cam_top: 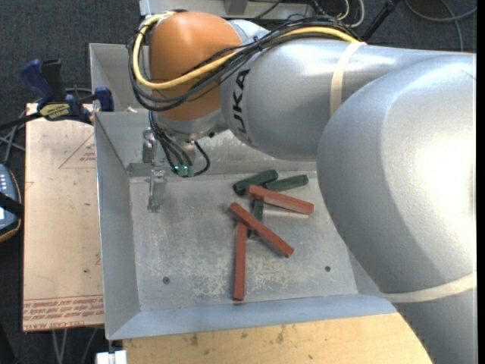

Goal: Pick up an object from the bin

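Note:
My gripper (155, 196) hangs low over the bin's bare floor in the back left part, under the orange wrist cover. No loose thing lies under it. The nearest things lie to its right: a dark green stick (255, 180) and a red-brown stick (261, 230) lying slantwise. A long red-brown stick (240, 262) points toward the front wall, its upper end under the slanted one. All are about a hand's width from the gripper.
Further right lie another red-brown stick (282, 200) and a green stick (288, 182), overlapping in a loose heap. The large grey arm covers the bin's right side. The left wall is close to the gripper.

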Controlling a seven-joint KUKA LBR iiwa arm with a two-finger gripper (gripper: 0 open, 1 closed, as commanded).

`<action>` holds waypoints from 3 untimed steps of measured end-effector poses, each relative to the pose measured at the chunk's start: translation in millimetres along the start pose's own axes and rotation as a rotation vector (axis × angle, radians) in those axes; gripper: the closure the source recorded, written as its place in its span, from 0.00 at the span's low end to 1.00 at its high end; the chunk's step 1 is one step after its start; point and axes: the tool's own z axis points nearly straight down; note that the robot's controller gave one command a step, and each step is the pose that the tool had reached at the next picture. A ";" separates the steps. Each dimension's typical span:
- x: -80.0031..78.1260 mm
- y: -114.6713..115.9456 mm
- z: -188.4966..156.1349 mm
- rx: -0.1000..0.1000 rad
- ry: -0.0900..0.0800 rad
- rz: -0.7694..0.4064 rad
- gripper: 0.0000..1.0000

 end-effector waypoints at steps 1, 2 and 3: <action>-2.2 -1.0 -5.7 -0.002 -0.008 0.004 0.00; 41.0 -29.2 54.3 -0.003 -0.011 -0.024 0.00; 28.8 -40.7 90.1 -0.002 -0.008 -0.125 0.00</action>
